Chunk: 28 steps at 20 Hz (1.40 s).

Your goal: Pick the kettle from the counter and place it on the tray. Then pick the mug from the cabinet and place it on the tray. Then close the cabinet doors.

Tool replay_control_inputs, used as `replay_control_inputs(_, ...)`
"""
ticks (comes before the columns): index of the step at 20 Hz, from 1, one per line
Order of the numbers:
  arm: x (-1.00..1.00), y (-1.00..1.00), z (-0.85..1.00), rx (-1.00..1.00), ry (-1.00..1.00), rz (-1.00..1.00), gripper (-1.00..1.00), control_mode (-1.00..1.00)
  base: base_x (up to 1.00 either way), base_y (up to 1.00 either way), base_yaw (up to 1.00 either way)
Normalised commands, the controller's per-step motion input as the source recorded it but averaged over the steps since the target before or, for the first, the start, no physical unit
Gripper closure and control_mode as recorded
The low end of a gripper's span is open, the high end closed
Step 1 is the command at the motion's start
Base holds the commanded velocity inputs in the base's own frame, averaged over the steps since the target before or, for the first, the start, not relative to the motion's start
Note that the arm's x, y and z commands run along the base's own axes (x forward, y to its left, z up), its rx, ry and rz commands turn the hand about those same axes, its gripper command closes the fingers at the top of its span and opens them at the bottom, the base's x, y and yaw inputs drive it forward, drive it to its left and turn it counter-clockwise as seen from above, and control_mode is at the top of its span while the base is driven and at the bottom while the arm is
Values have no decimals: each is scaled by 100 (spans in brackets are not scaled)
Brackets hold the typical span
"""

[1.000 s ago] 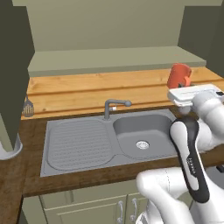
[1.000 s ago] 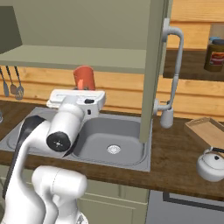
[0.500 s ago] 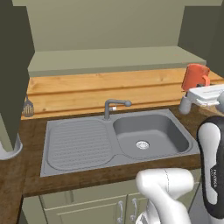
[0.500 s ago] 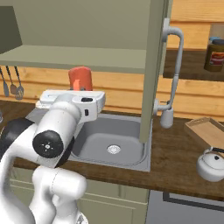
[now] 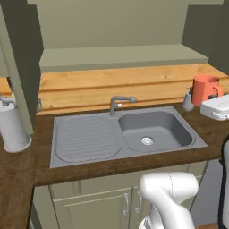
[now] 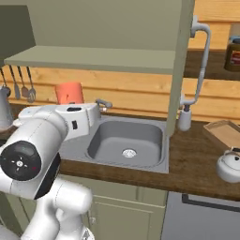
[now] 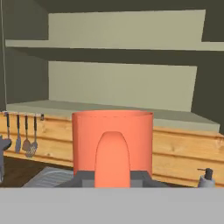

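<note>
In the left base view, the orange-red mug hangs in the air at the right, above the dark wood bench, with its handle turned right. The white hand of the arm sits just below and right of it at the frame edge. A small soap dispenser stands just left of the mug, behind the grey sink, whose tap rises at its back rim. The open cabinet shows its pale bottom shelf above the wood backsplash. A white cylinder stands at the far left of the bench.

In the right base view, the mug sits just above the white hand, left of the sink. One cabinet door stands open, edge-on, with its curved silver handle. On the bench at the right lies the light-wood tray, and the silver kettle stands in front of it, on the bench rather than on the tray. A dark jar sits high at the right. Utensils hang at the left.

In the hand view, the mug is close up, handle facing the camera, and the pincer is clenched on its handle, a dark finger on either side. Behind it are the cabinet's shelves.
</note>
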Motion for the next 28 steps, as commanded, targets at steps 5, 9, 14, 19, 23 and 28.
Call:
replay_control_inputs(5,0,0,0,0,0,0,100,100,-100,20,0)
replay_control_inputs(9,0,0,0,0,0,0,100,100,-100,-39,0)
replay_control_inputs(14,0,0,0,0,0,0,100,100,-88,-89,0)
replay_control_inputs(19,0,0,0,0,0,0,100,100,-22,-100,3)
replay_control_inputs(23,0,0,0,0,0,0,100,100,12,-98,3)
replay_control_inputs(28,0,0,0,0,0,0,100,100,50,-86,6)
